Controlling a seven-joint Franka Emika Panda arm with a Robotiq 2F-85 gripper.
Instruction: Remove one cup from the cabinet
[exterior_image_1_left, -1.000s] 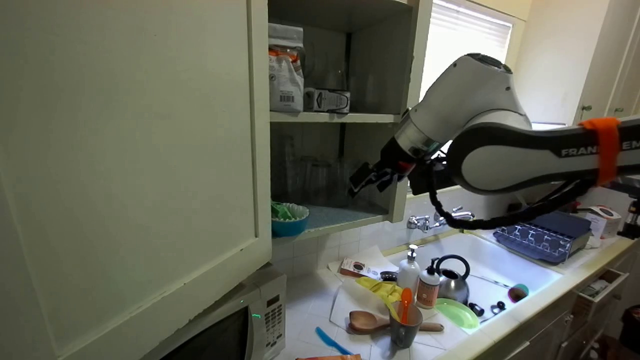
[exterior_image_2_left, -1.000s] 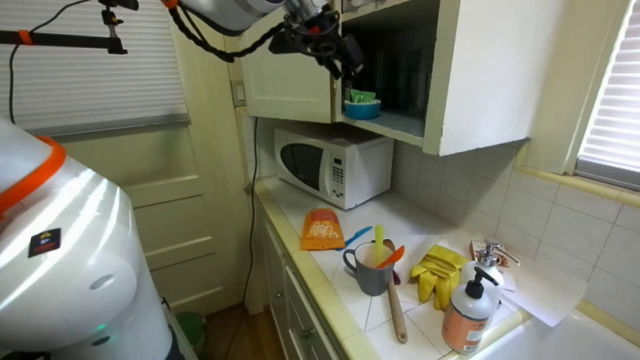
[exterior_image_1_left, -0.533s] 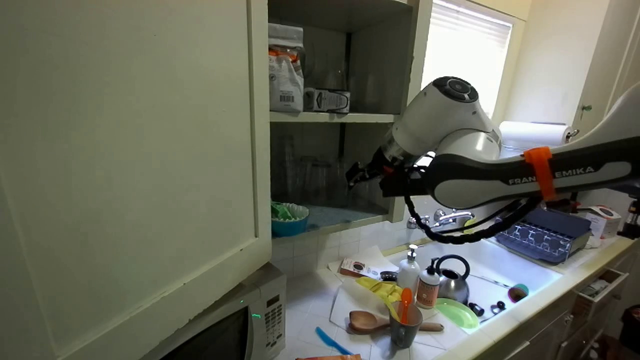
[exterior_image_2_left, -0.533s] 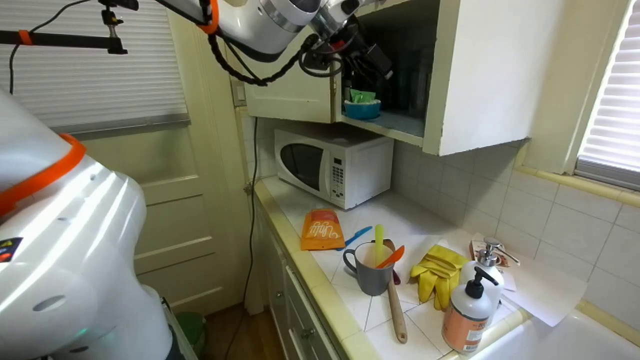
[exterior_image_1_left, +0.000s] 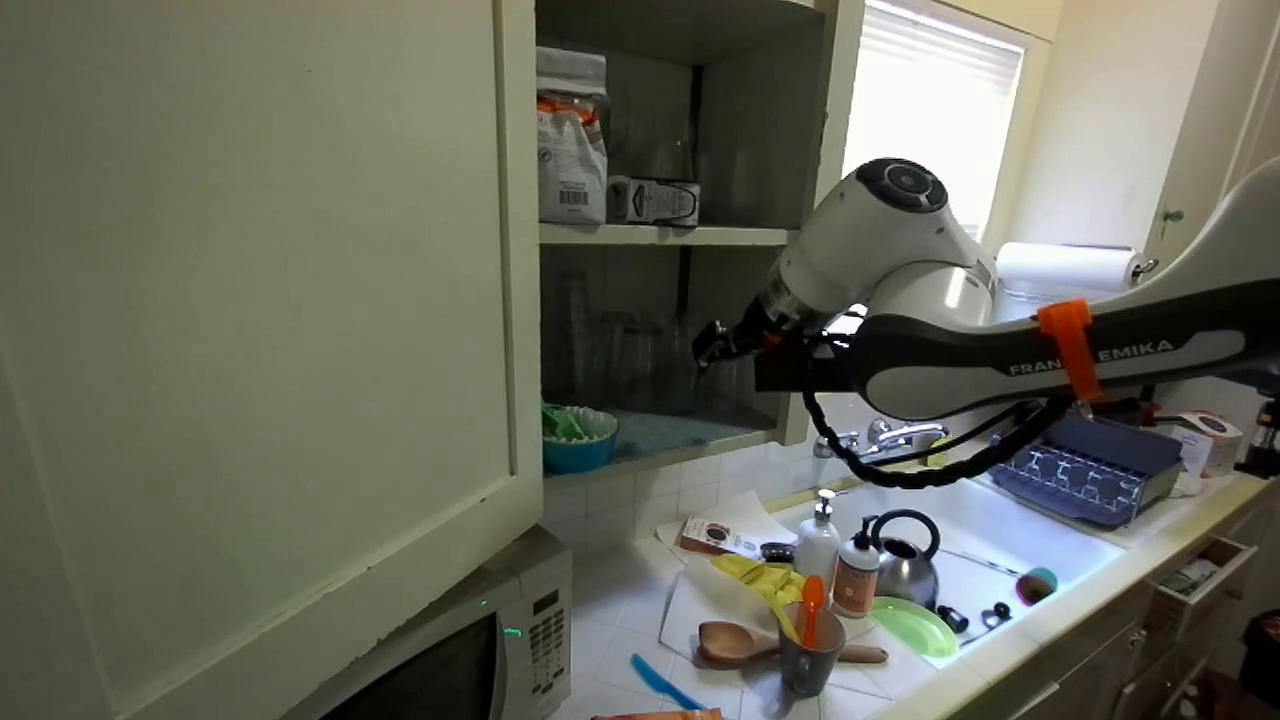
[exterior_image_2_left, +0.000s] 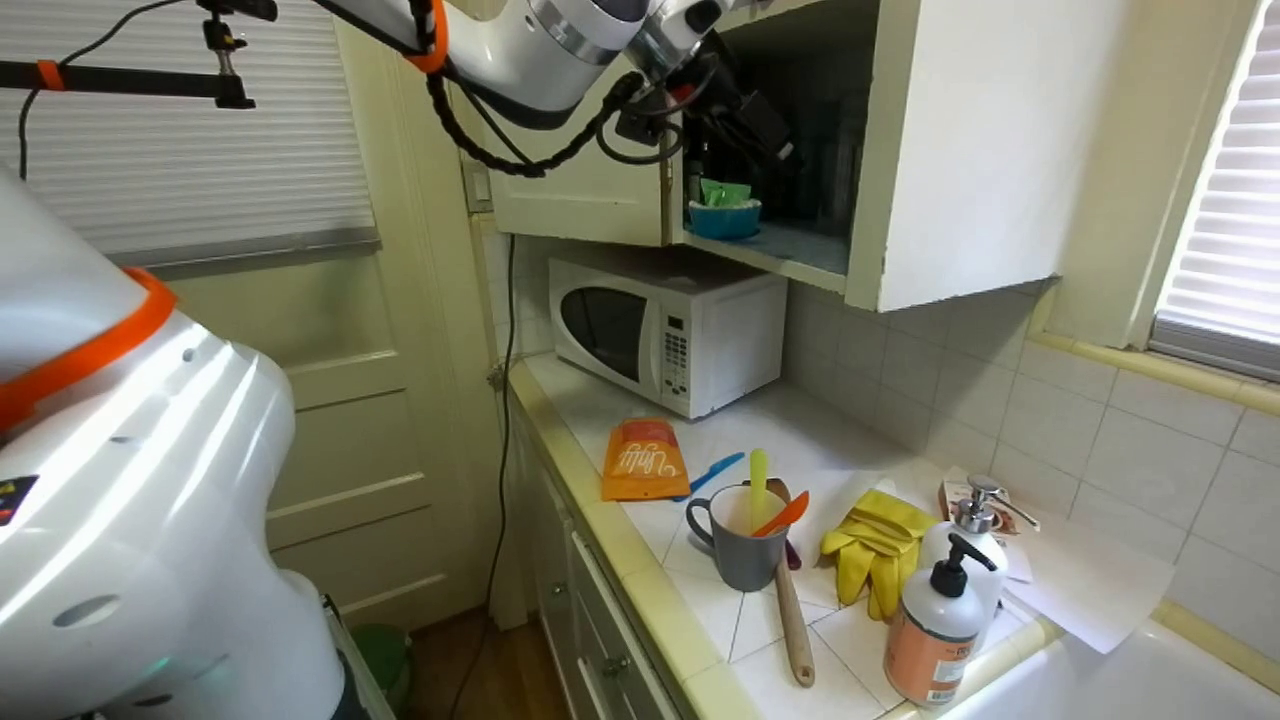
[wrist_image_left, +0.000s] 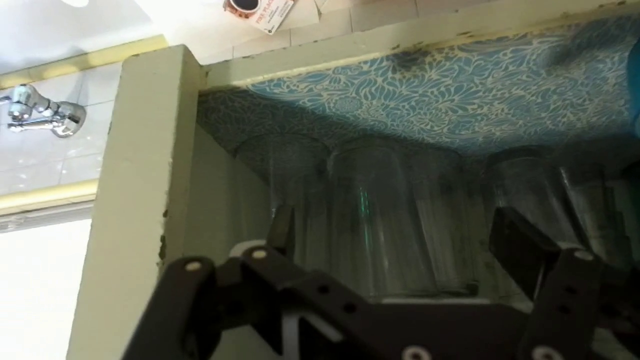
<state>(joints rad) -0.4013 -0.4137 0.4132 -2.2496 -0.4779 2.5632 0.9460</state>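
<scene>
Fingers (wrist_image_left: 522, 247) spread wide and holding nothing, the robot arm (exterior_image_1_left: 925, 290) hangs at the lower shelf (wrist_image_left: 425, 100) of the cream-white cabinet (exterior_image_2_left: 985, 150), where a tall clear glass (wrist_image_left: 380, 220) is, as we read it, the cup to be taken. In the wrist view the glass lies straight ahead of the fingers, showing in the gap between them, a little nearer the finger on the side of the cabinet's post (wrist_image_left: 140, 165). It stands on end, its long axis vertical, mouth up or down we cannot tell, with a finger aimed at either flank; we expect a pinch across its width, not along its length. The glass lies beyond the tips and, we judge, apart from both, though in this dim interior we cannot tell how far in it stands. Neighbouring glasses (wrist_image_left: 525, 185) crowd close on both sides; whether any touches it, we cannot tell.
</scene>
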